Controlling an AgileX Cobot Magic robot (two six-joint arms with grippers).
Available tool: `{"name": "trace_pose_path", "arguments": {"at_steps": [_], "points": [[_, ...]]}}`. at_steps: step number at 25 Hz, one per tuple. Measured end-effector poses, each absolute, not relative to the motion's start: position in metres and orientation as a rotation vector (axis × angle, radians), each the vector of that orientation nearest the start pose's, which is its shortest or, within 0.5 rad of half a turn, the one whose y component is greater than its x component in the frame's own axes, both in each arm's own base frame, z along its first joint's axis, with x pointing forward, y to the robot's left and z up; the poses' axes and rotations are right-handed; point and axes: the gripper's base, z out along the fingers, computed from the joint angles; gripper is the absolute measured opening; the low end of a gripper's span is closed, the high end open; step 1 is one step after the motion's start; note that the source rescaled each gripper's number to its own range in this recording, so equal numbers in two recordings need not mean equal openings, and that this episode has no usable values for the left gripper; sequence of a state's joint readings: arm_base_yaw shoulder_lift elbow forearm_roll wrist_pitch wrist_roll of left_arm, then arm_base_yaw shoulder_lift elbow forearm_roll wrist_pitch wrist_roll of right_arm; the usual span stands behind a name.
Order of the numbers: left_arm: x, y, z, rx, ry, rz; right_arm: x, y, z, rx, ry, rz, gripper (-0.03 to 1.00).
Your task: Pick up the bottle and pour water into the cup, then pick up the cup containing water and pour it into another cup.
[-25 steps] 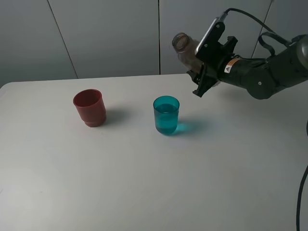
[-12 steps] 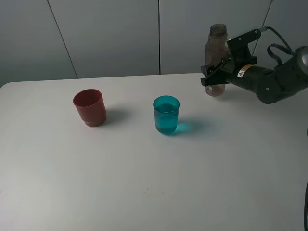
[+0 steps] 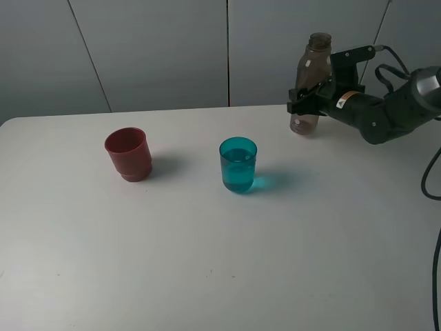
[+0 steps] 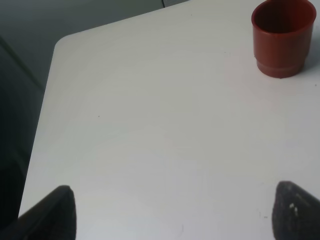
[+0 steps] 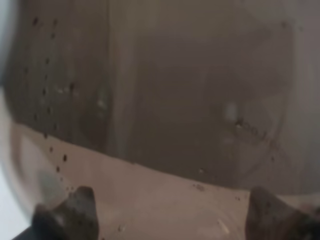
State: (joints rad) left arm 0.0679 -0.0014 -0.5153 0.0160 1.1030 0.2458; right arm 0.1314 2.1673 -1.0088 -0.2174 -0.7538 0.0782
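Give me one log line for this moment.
step: first pour done | right gripper: shut on bottle, upright | cup: holds water | another cup: looks empty | left gripper: open, holding nothing

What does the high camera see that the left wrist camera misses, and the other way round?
Only the high camera shows the bottle, upright in the right gripper at the far side of the table, and the teal cup holding water. Only the left wrist camera shows the left gripper, its two dark fingertips wide apart with nothing between them, and the table's corner. Both show the red cup standing on the white table.
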Motion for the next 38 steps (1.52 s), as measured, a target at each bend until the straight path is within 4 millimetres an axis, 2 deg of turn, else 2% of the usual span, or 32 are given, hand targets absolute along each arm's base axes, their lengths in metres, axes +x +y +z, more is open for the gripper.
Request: {"name": "trace_pose_path", "arguments": {"at_steps": [16,17,18,20,21,22,23,25,30,38], "points": [[-0.009,0.001,0.278,0.183,2.068,0.212,0.41,0.065,0.091,-0.255,1.902,0.187,0.03],[-0.009,0.001,0.278,0.183,2.068,0.212,0.41,0.065,0.091,-0.263,1.901,0.188,0.07],[-0.009,0.001,0.278,0.183,2.068,0.212,0.41,0.066,0.091,-0.275,1.9,0.189,0.2],[-0.009,0.001,0.278,0.183,2.068,0.212,0.41,0.066,0.091,-0.278,1.9,0.189,0.57],[-0.009,0.001,0.278,0.183,2.068,0.212,0.41,0.066,0.091,-0.276,1.899,0.191,0.73],[-0.009,0.001,0.278,0.183,2.068,0.212,0.41,0.066,0.091,-0.278,1.898,0.191,0.88],[-0.009,0.001,0.278,0.183,2.068,0.212,0.41,0.066,0.091,-0.28,1.898,0.192,0.94],[-0.009,0.001,0.278,0.183,2.068,0.212,0.409,0.066,0.091,-0.286,1.898,0.193,0.99],[-0.009,0.001,0.278,0.183,2.068,0.212,0.392,0.064,0.097,-0.301,1.918,0.193,0.99],[-0.009,0.001,0.278,0.183,2.068,0.212,0.336,0.057,0.108,-0.397,1.987,0.137,0.99]]}}
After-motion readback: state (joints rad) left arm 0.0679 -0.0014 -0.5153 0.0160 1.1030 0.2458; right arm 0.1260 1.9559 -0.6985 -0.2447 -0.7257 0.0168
